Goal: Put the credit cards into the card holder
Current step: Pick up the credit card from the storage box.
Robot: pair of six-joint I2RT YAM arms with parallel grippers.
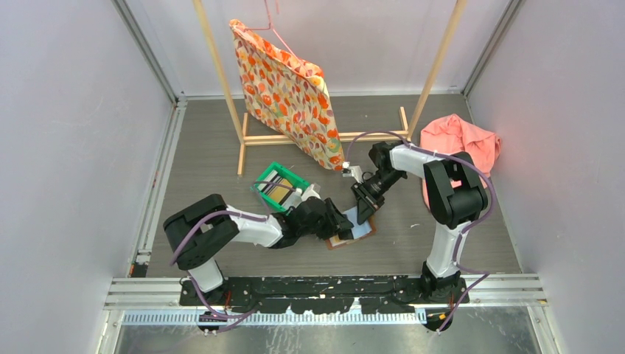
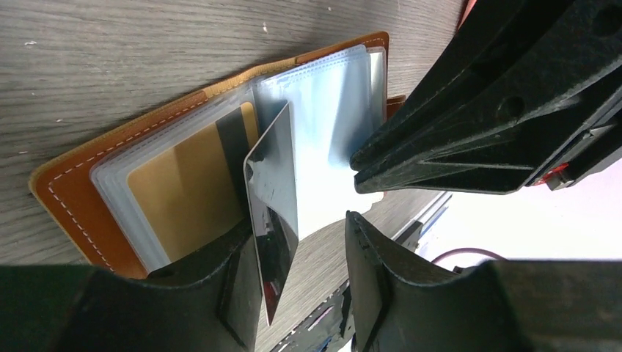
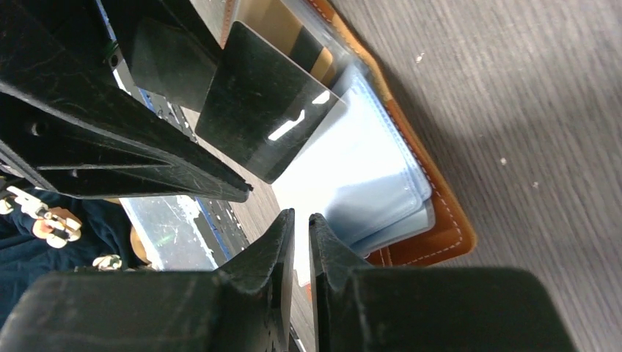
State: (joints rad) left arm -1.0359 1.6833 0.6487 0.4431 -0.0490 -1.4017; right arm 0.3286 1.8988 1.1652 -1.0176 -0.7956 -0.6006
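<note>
Card holder [image 2: 70, 198] is laid open flat on the table [image 2: 110, 59], right between the two grippers, with its clear sleeves [image 2: 330, 110] fanned up. A gold card [image 2: 183, 191] is already tucked into one pocket. A dark shiny card [image 2: 273, 183] is stood on edge over the middle, leaned against one finger of the left gripper [image 2: 301, 242]. That gripper's fingers are spread apart, so nothing is really clamped there. The right gripper [image 3: 301, 220] is closed nearly together, with nothing pinched, by the looks of it. More cards are seen in the green bin [image 1: 280, 184] nearby.
</note>
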